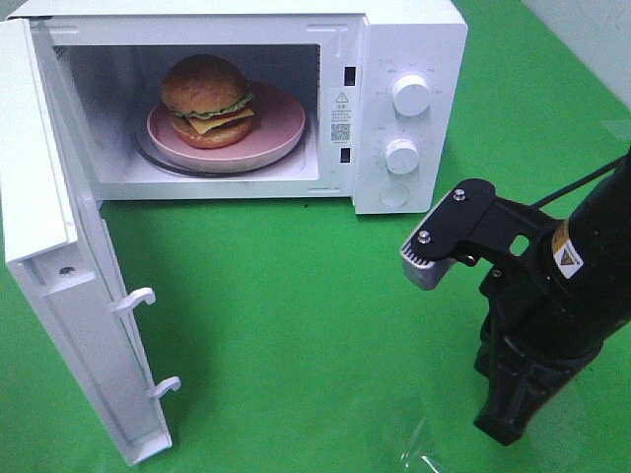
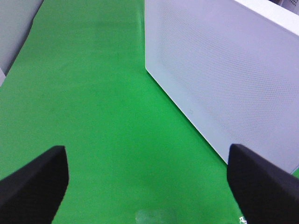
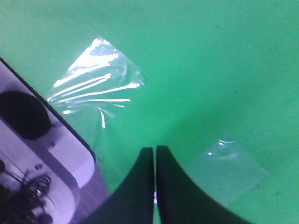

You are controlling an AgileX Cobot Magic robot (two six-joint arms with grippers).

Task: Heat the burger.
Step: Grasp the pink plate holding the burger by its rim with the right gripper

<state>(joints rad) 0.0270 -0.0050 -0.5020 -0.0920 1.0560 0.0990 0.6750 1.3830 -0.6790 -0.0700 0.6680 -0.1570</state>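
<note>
A green tabletop (image 1: 296, 325) fills the scene. A white microwave (image 1: 444, 49) stands at its far side. The microwave's door (image 1: 39, 197) is swung wide open on the left, and two white latch hooks (image 1: 133, 299) show on the door's inner edge. In front of the microwave, off its control-panel corner, the black right arm (image 1: 562, 296) points downward. The right gripper (image 3: 154, 151) has its jaws pressed together over the tabletop, with nothing between them. The left gripper (image 2: 147, 186) is beside the microwave's perforated side wall (image 2: 224, 70), clear of it, with jaws spread wide and empty. Inside the microwave a pink plate (image 1: 281, 133) sits on the glass turntable (image 1: 148, 156). The burger (image 1: 207, 99) rests on the plate, left of its middle. Two round white knobs (image 1: 411, 94) are stacked on the microwave's panel. Two clear film patches (image 3: 96, 84) lie on the tabletop in front of the microwave, near the right gripper.
</note>
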